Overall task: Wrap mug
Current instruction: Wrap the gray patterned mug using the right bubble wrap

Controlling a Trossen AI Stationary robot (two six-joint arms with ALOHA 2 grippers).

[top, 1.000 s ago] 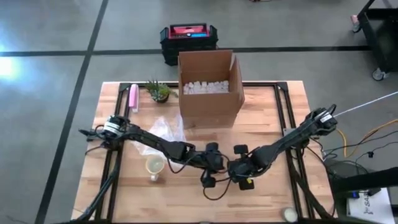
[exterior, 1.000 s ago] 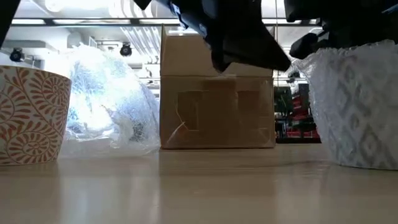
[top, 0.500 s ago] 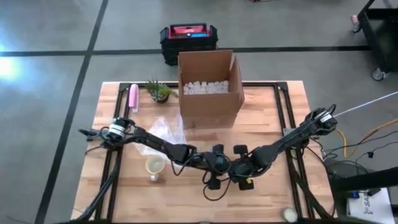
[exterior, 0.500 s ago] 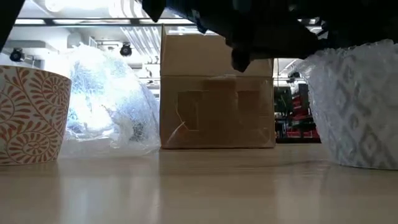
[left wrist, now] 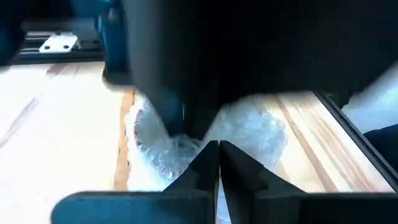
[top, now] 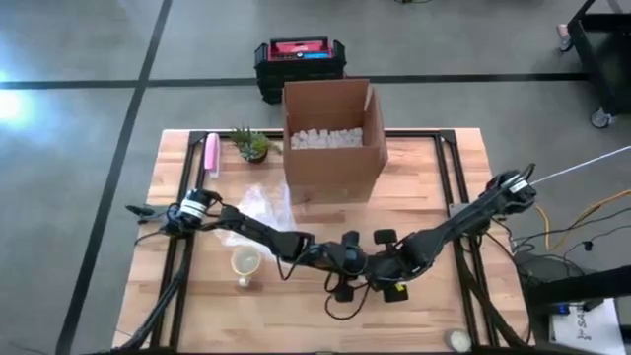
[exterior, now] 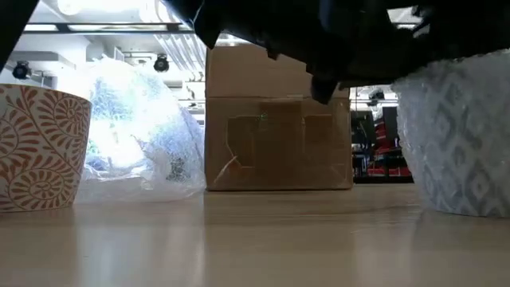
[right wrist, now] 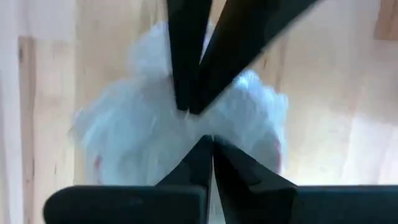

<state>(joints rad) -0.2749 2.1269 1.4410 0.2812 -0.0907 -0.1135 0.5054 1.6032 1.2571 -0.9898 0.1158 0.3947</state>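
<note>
A mug wrapped in bubble wrap [exterior: 458, 135] stands on the table near its middle. In the high view both arms hide it. My left gripper [left wrist: 217, 149] and my right gripper [right wrist: 210, 144] meet over it from opposite sides, both shut with their tips at the wrap's top [left wrist: 249, 134]. A second, bare mug with an orange leaf pattern [top: 245, 262] stands on its base to the left. A loose heap of bubble wrap [top: 258, 205] lies behind it. My left gripper has its shut fingertips on the bunched wrap at the top of the wrapped mug [left wrist: 186, 152], slanting down from the table's left. The mug stands on the table. Whether a fold lies between the fingers is hidden by the fingers themselves. My right gripper has its shut fingertips on the same bunched wrap at the mug's top [right wrist: 155, 134], slanting down from the table's right, opposite the left fingers [right wrist: 186, 74]. Its own fingers cover the exact place of contact.
An open cardboard box [top: 333, 138] with white packing inside stands at the back middle. A small plant [top: 251, 144] and a pink object [top: 211, 154] are at the back left. A round roll [top: 456, 339] lies at the near right edge.
My left gripper has moved toward the table's right, closing in on the wrapped mug until it meets my right gripper above it. The right gripper has shifted a little toward the table's right. In the low view the wrapped mug has shifted slightly right.
</note>
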